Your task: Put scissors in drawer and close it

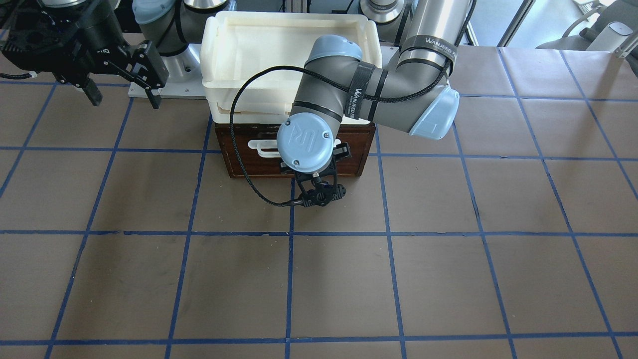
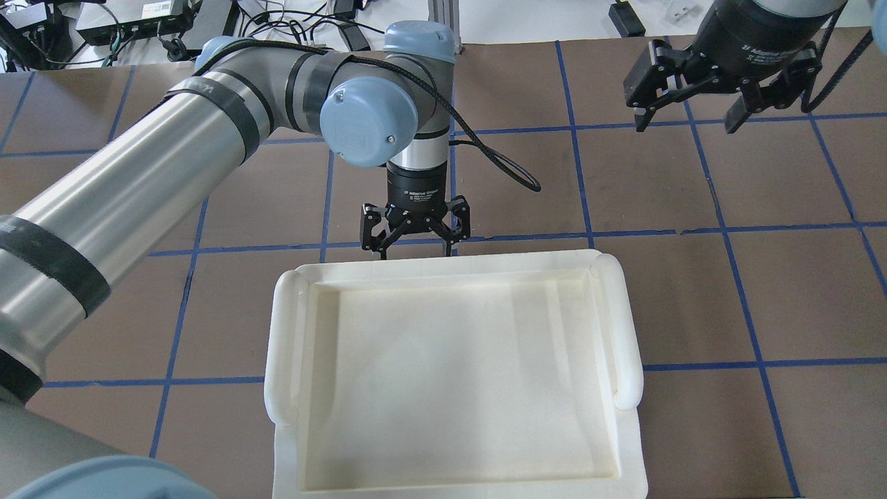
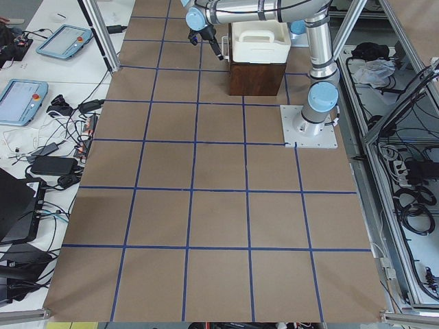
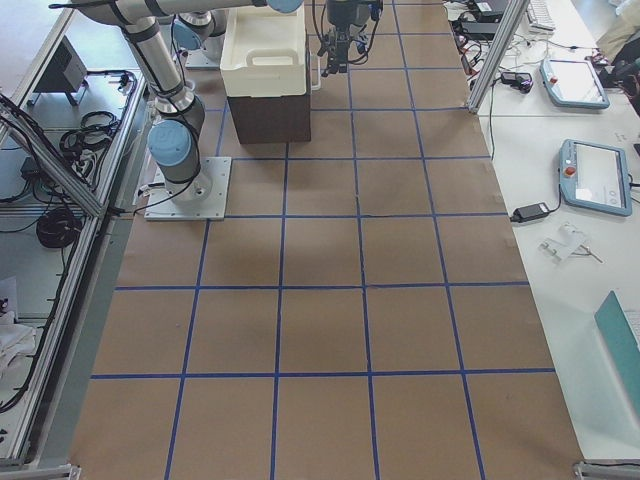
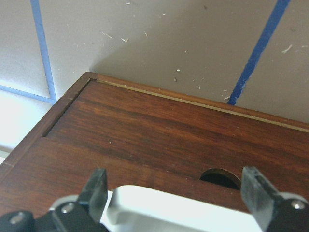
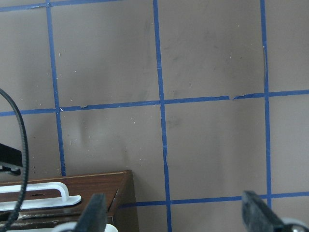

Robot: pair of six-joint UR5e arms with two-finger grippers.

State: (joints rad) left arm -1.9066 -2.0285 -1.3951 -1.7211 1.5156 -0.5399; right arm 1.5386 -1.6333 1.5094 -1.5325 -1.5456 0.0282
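Note:
The drawer [image 1: 249, 162] has a dark brown front with a white bar handle [image 1: 259, 145]. Its front looks flush with the cabinet frame in the left wrist view [image 5: 159, 125]. My left gripper [image 2: 414, 239] is open, and its fingers [image 5: 96, 188] are near the white handle [image 5: 178, 208] without closing on it. My right gripper [image 1: 124, 97] is open and empty. It hangs above the table, well off to the side of the cabinet, and it also shows in the overhead view [image 2: 686, 114]. The scissors show in no view.
Stacked cream-white plastic trays [image 2: 624, 326] sit on top of the wooden cabinet [image 3: 255, 79] and hide it from overhead. The brown table [image 1: 349, 279] has a blue tape grid. The left arm's elbow [image 1: 433, 114] hangs over the cabinet's side.

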